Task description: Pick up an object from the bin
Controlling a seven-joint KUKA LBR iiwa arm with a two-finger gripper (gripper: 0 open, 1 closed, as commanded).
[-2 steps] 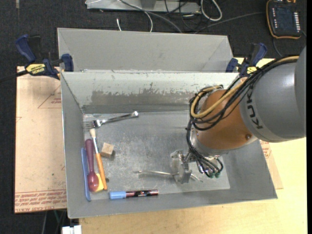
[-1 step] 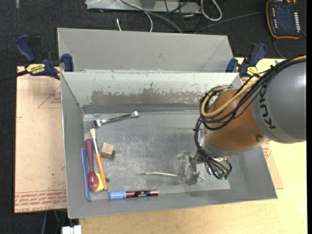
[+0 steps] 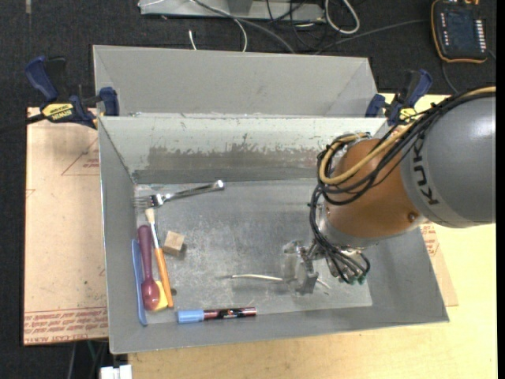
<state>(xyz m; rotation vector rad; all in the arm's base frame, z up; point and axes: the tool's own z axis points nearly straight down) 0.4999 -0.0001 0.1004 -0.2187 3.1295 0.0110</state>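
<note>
Dark floor, cables far side; grey metal bin (image 3: pixel 237 85), sloped walls.
1. Gripper (image 3: pixel 303 273): low over bin floor, right of centre; open or closed, cannot tell.
2. Thin pale rod (image 3: pixel 256 277): flat, just left of gripper; nearest thing, likely pick target.
3. Fork (image 3: pixel 183 193): far left.
4. Purple spoon (image 3: pixel 148 271), orange utensil (image 3: pixel 163 271): side by side along left wall, probably slid down slope.
5. Wooden block (image 3: pixel 173 245); marker pen (image 3: pixel 225 314) along near wall.

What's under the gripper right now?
A thin silvery rod on the bin floor runs toward the gripper; whatever lies directly beneath is covered by it.
</note>
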